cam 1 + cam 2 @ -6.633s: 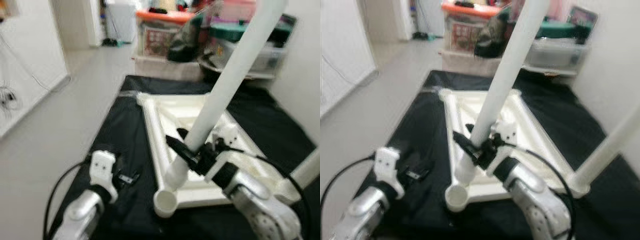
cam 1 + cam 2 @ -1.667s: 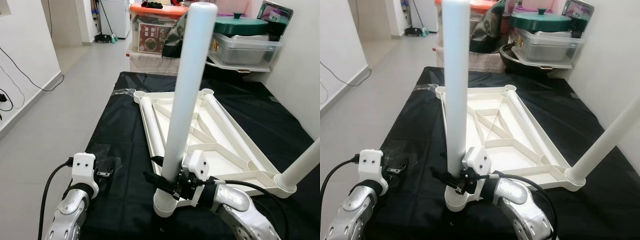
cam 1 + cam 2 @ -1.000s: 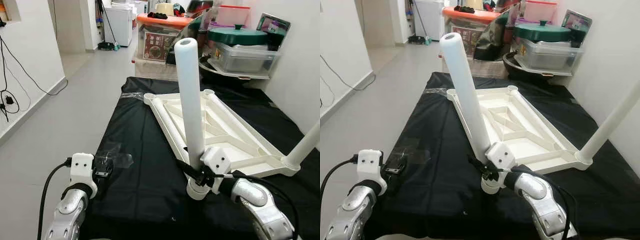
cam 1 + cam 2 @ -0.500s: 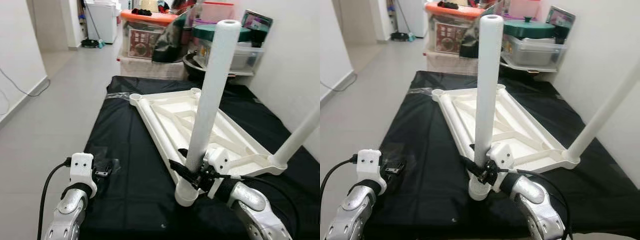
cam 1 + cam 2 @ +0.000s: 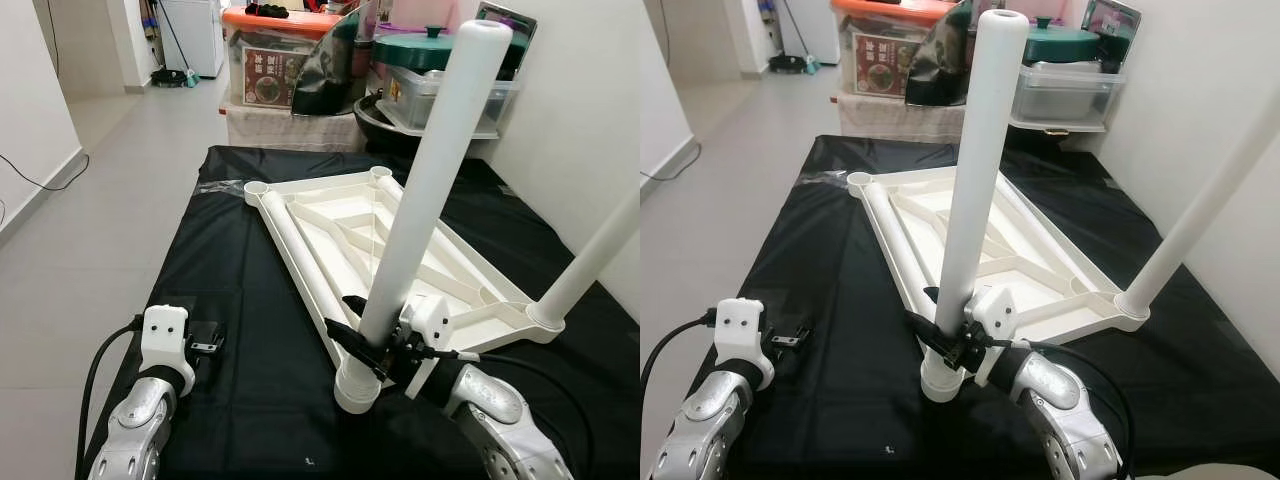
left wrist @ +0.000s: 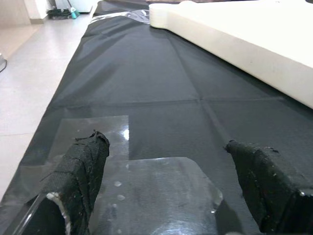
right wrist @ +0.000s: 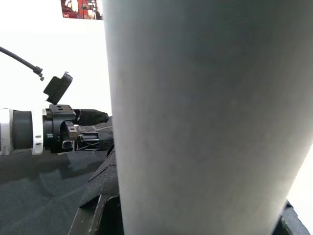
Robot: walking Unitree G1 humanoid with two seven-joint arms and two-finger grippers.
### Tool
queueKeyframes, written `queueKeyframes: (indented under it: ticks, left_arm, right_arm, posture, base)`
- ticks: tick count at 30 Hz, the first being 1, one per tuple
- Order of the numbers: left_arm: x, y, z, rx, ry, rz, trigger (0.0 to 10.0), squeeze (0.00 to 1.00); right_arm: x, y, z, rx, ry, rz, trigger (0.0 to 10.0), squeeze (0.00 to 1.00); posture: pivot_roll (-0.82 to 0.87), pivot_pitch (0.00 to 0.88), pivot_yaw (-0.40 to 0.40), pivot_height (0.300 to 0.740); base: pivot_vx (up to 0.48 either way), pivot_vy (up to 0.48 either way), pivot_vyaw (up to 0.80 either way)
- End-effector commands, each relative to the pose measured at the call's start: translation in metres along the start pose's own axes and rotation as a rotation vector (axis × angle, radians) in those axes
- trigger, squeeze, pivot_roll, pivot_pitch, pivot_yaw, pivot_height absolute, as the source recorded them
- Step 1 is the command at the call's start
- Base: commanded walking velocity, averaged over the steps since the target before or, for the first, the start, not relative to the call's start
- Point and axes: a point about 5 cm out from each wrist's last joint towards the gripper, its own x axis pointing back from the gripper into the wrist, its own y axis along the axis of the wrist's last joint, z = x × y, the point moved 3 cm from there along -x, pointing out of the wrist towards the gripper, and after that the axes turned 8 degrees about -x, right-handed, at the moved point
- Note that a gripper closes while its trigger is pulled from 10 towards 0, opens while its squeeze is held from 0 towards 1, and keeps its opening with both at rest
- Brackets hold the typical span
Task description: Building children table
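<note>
A white plastic table top lies upside down on a black cloth. A long white table leg stands in the near corner socket, leaning up and to the right. My right gripper is shut on this leg just above the socket; in the right wrist view the leg sits close between its fingers. A second white leg stands in the right corner socket. My left gripper rests open on the cloth at the left, its padded fingers wide apart and holding nothing.
The black cloth covers the work table under the table top, with a clear plastic patch below my left gripper. Storage boxes and a green-lidded container stand behind. A white wall is at the right, bare floor at the left.
The held leg has come more upright, still leaning right, in its corner socket, with my right gripper still on it. The camera has shifted. My left arm has moved and come down.
</note>
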Motion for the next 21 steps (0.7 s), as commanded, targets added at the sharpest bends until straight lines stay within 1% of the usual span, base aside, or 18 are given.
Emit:
queueKeyframes:
  ticks: [1, 4, 6, 7, 9, 13, 17, 19, 20, 21]
  left_arm:
    - [-0.001, -0.003, 0.0, -0.012, -0.005, 0.009, 10.0, 0.0]
    - [-0.001, -0.002, 0.0, -0.008, -0.005, 0.009, 10.0, 0.0]
    - [-0.001, -0.002, 0.0, -0.007, -0.005, 0.009, 10.0, 0.0]
    - [-0.001, -0.002, 0.001, -0.004, -0.003, 0.009, 10.0, 0.0]
    - [-0.001, -0.003, 0.001, -0.002, -0.002, 0.01, 10.0, 0.0]
    - [0.0, -0.003, 0.0, 0.007, 0.001, 0.011, 10.0, 0.0]
    - [0.001, -0.003, 0.0, 0.011, 0.001, 0.012, 10.0, 0.0]
    - [0.002, -0.004, 0.0, 0.015, 0.001, 0.014, 10.0, 0.0]
    - [0.003, -0.004, 0.0, 0.017, 0.002, 0.017, 10.0, 0.0]
    - [0.003, -0.004, 0.0, 0.017, 0.002, 0.017, 10.0, 0.0]
  right_arm:
    - [0.01, -0.026, -0.005, -0.047, -0.02, 0.12, 0.0, 0.0]
    - [0.011, -0.025, 0.002, -0.051, 0.071, 0.143, 0.0, 0.0]
    - [0.011, -0.024, 0.003, -0.052, 0.091, 0.145, 0.0, 0.0]
    - [0.01, -0.021, 0.007, -0.05, 0.146, 0.148, 0.0, 0.0]
    - [0.008, -0.02, 0.008, -0.049, 0.167, 0.148, 0.0, 0.0]
    - [-0.002, -0.013, 0.015, -0.059, 0.242, 0.128, 0.0, 0.0]
    - [-0.007, -0.009, 0.018, -0.067, 0.272, 0.116, 0.0, 0.0]
    - [-0.012, -0.006, 0.021, -0.074, 0.303, 0.1, 0.0, 0.0]
    - [-0.015, -0.004, 0.025, -0.084, 0.338, 0.088, 0.0, 0.0]
    - [-0.015, -0.004, 0.025, -0.084, 0.338, 0.088, 0.0, 0.0]
  posture:
    - [0.12, 0.0, -0.083, 0.74]
    - [0.13, 0.0, -0.087, 0.74]
    - [0.13, 0.0, -0.087, 0.74]
    - [0.13, 0.0, -0.094, 0.74]
    - [0.13, 0.0, -0.096, 0.74]
    - [0.14, 0.0, -0.106, 0.74]
    - [0.15, 0.0, -0.107, 0.74]
    - [0.15, 0.0, -0.11, 0.74]
    - [0.15, 0.0, -0.111, 0.74]
    - [0.15, 0.0, -0.111, 0.74]
  base:
    - [0.0, 0.0, 0.0]
    - [0.0, 0.0, 0.0]
    - [0.0, 0.0, 0.0]
    - [0.0, 0.0, 0.0]
    - [0.0, 0.0, 0.0]
    - [0.0, 0.0, 0.0]
    - [0.0, 0.0, 0.0]
    - [0.0, 0.0, 0.0]
    - [0.0, 0.0, 0.0]
    - [0.0, 0.0, 0.0]
